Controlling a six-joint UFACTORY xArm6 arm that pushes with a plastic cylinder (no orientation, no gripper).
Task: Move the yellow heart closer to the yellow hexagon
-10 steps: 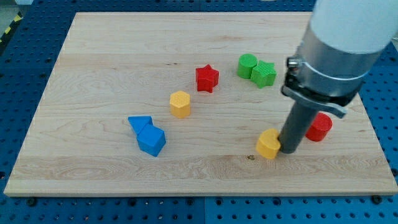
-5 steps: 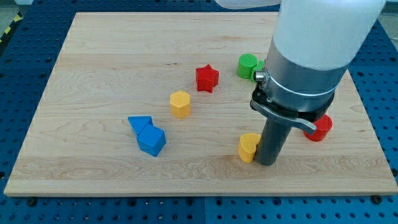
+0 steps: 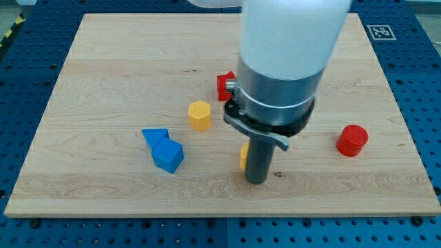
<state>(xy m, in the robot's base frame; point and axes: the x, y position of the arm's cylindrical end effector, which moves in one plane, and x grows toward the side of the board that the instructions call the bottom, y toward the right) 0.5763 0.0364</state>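
Note:
The yellow hexagon [image 3: 199, 115] stands on the wooden board [image 3: 103, 83] a little left of centre. The yellow heart [image 3: 244, 156] shows only as a thin sliver at the left side of my rod; the rest is hidden behind it. My tip [image 3: 256, 180] rests on the board, touching the heart's right side. The heart lies to the lower right of the hexagon, about a block's width or two apart.
A red star [image 3: 222, 85] peeks out left of the arm, above the hexagon's right. A blue triangle [image 3: 154, 136] and a blue block [image 3: 168, 156] touch at lower left. A red cylinder [image 3: 352, 140] stands at right. The arm hides the green blocks.
My tip has slid left across the board, pushing the yellow heart left with it, closer to the yellow hexagon. The arm now covers the green blocks and the right side of the red star.

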